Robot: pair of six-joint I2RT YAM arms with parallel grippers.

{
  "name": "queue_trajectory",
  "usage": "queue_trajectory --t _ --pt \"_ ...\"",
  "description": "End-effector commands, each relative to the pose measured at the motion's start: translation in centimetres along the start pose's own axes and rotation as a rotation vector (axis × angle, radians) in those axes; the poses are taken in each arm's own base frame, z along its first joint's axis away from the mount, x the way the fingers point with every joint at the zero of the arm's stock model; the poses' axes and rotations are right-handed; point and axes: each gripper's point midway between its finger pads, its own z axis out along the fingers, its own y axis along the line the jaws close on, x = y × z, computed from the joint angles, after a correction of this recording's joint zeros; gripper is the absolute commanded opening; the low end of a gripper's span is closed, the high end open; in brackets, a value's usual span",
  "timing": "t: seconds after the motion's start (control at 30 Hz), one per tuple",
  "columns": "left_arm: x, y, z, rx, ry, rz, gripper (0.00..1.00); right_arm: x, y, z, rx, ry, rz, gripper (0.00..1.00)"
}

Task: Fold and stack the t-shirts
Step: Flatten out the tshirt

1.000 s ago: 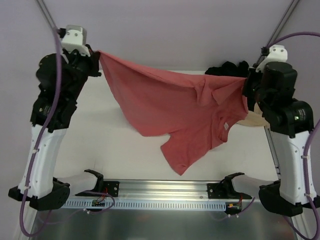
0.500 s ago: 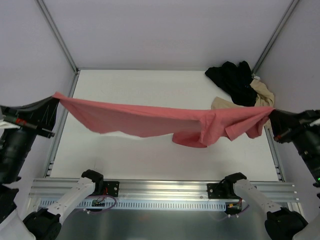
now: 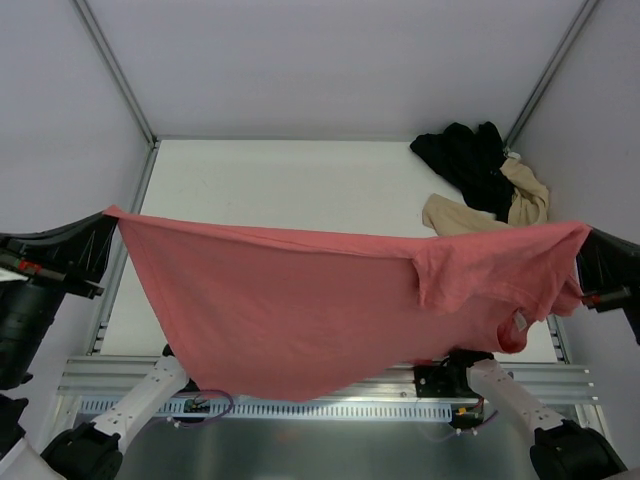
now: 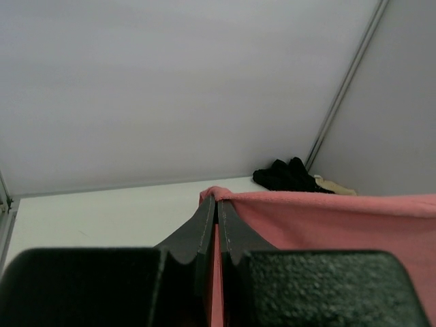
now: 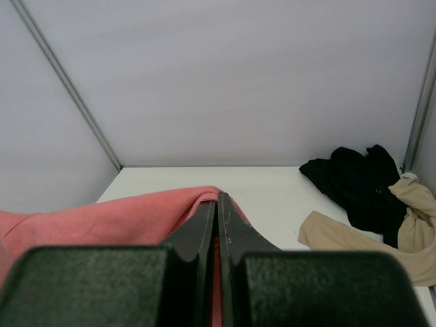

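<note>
The coral-red t-shirt point(image 3: 300, 300) is held taut above the near edge, one corner clamped in the left gripper point(image 4: 217, 208), one in the right gripper point(image 5: 217, 201). Seemingly little cloth is pinched: a corner could be pulled free, or the hem snagged on the front rail point(image 3: 380, 397).

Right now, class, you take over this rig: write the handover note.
Left gripper: shut on one corner of the coral-red shirt.
Right gripper: shut on the other end.
The shirt hangs spread in the air between them, above the table.
Black shirt and beige shirt lie crumpled at the far right corner.
Done: nothing folded or stacked. Left: fold all three, then stack.
</note>
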Motion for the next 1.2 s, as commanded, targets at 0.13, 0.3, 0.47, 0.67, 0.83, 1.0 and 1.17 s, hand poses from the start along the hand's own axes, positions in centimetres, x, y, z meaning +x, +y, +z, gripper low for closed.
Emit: queue_trajectory --t 0.13,0.3,0.47,0.67,0.83,1.0,1.17 --pt "6.3 3.2 11.6 -0.12 0.118 0.043 0.0 6.9 -2.4 17.9 0.145 0.207 -0.098 0.01" --pt "15.2 5.7 19.1 -0.187 0.257 0.038 0.0 18.5 -5.1 27.4 0.186 0.436 -0.057 0.01" --pt "24.7 9.3 24.8 -0.264 0.387 0.033 0.0 28.3 -7.7 34.1 0.199 0.574 0.024 0.01" --pt "32.4 15.0 27.8 -0.379 0.465 0.008 0.0 38.4 -11.3 40.1 0.233 0.705 0.009 0.01" --pt "36.0 18.5 30.5 -0.424 0.489 0.027 0.0 42.4 -13.4 44.5 0.209 0.714 0.01 0.0" --pt "37.4 20.5 33.5 -0.446 0.487 0.101 0.0 44.1 -14.5 48.4 0.17 0.666 -0.037 0.0" --pt "39.8 21.9 32.4 -0.511 0.503 0.109 0.49 43.5 -15.3 48.4 0.191 0.617 -0.078 0.99"
